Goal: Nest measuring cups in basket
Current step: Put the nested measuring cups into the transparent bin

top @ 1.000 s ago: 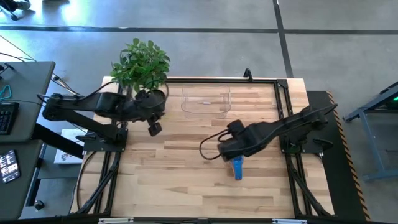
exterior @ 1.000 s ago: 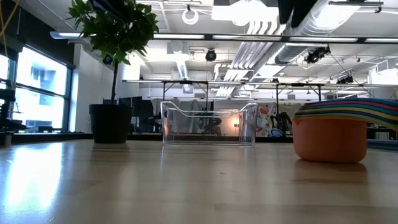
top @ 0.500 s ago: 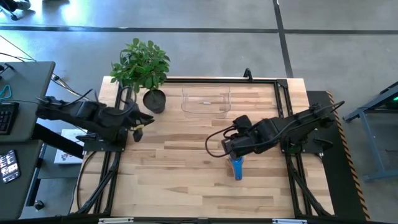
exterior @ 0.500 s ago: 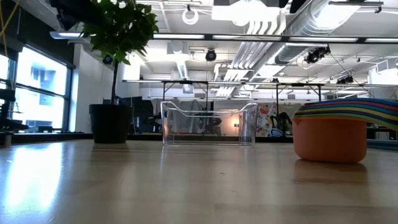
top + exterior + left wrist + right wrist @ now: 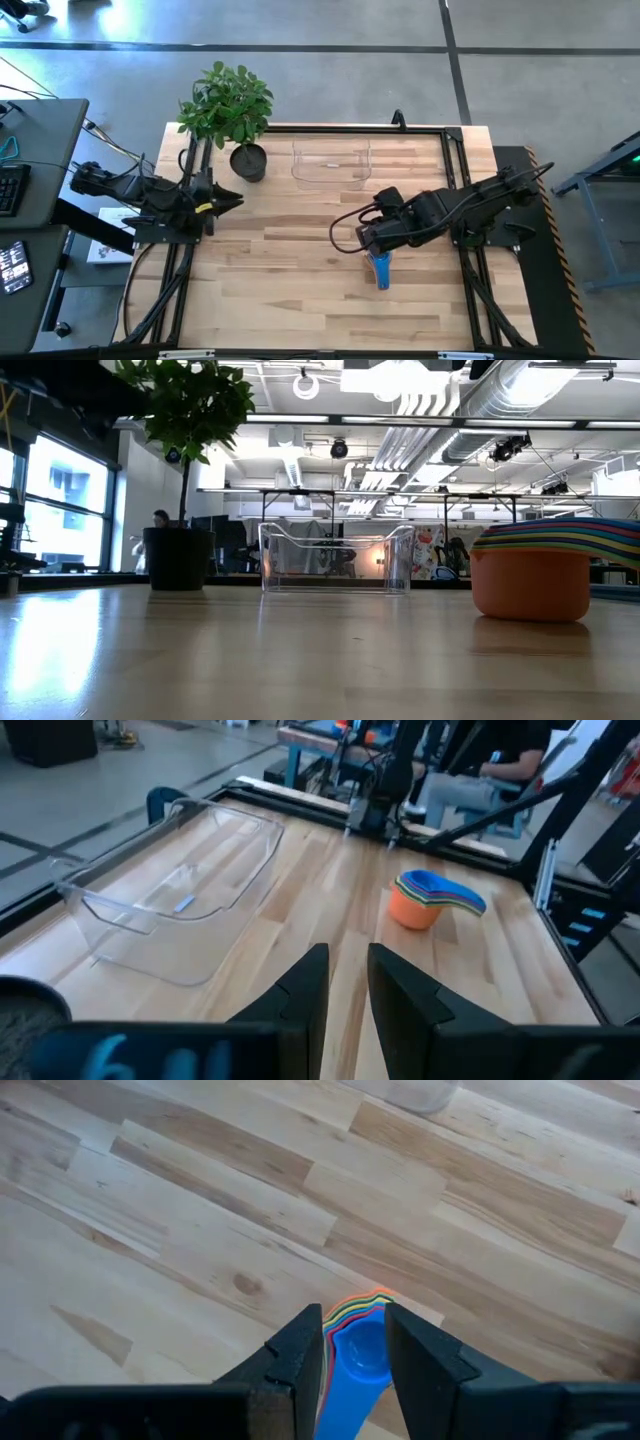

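The measuring cups (image 5: 381, 270) stand nested in one stack on the wooden table, right of its middle, orange at the bottom and blue on top (image 5: 530, 575). The clear basket (image 5: 331, 163) stands empty near the far edge; it also shows in the low view (image 5: 337, 558). My right gripper (image 5: 370, 245) hovers over the stack's far end, narrowly open. In the right wrist view (image 5: 355, 1345) the stack (image 5: 358, 1350) shows below, between the fingers, untouched. My left gripper (image 5: 235, 200) is at the table's left edge, narrowly open and empty (image 5: 348, 980).
A dark pot with a green plant (image 5: 247, 160) stands at the far left, left of the basket. A black frame (image 5: 455, 170) runs around the table's edges. Bare wood lies between the stack and the basket.
My left gripper has drawn back from beside the plant pot toward the table's left edge. My right gripper has risen a little and stays over the stack. The cups and the basket have stayed where they were.
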